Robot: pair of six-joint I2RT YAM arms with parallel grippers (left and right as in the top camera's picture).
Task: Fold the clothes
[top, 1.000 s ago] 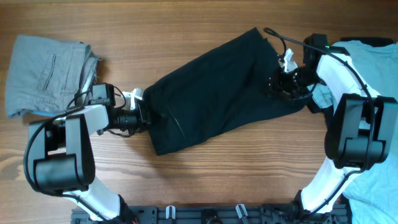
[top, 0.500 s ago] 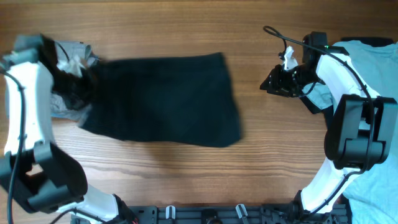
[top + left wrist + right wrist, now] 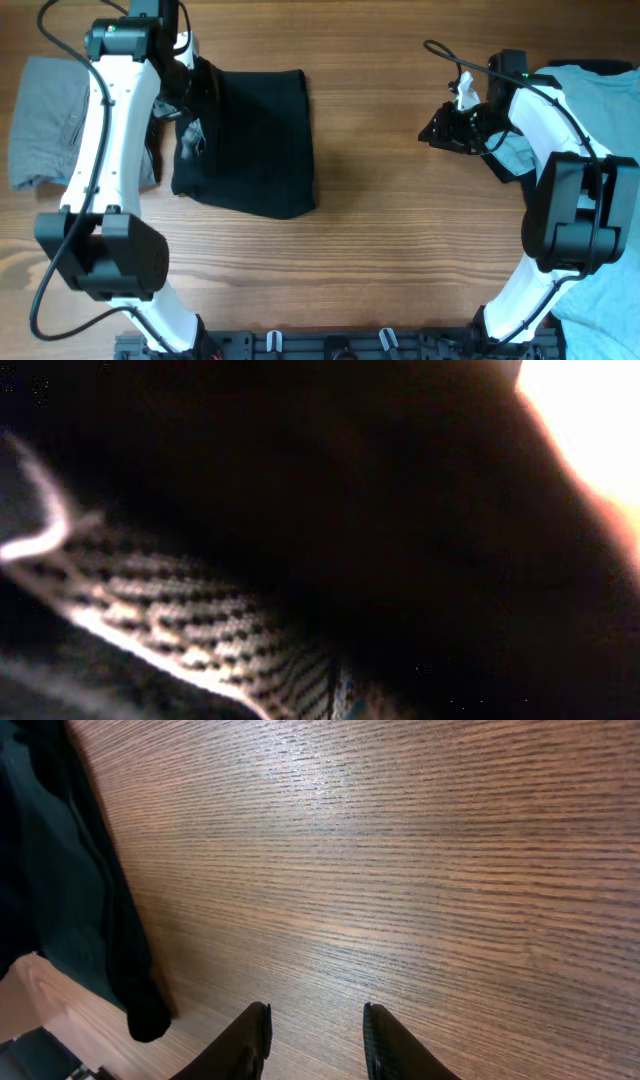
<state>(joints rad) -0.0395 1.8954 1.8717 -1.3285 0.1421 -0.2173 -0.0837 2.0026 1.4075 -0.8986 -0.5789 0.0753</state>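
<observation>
A black garment [image 3: 255, 140] lies folded over at the upper left of the table, about square in outline. My left gripper [image 3: 195, 88] is at its upper left edge and is shut on the cloth. In the left wrist view dark cloth [image 3: 400, 510] fills the frame and hides the jaws, apart from a strip of woven finger. My right gripper [image 3: 432, 133] is open and empty over bare wood at the right, well away from the garment. In the right wrist view its fingers [image 3: 316, 1038] are spread above the table, with the black garment [image 3: 60, 870] at the far left.
A folded grey garment [image 3: 45, 120] lies at the far left, next to the black one and partly under my left arm. A light blue garment [image 3: 620, 110] lies at the right edge under my right arm. Bare wood table [image 3: 400, 250] lies between the arms.
My left gripper has pulled the black garment leftward and up across the table, and it now lies folded into a smaller shape. My right gripper let go of it and stays at the right.
</observation>
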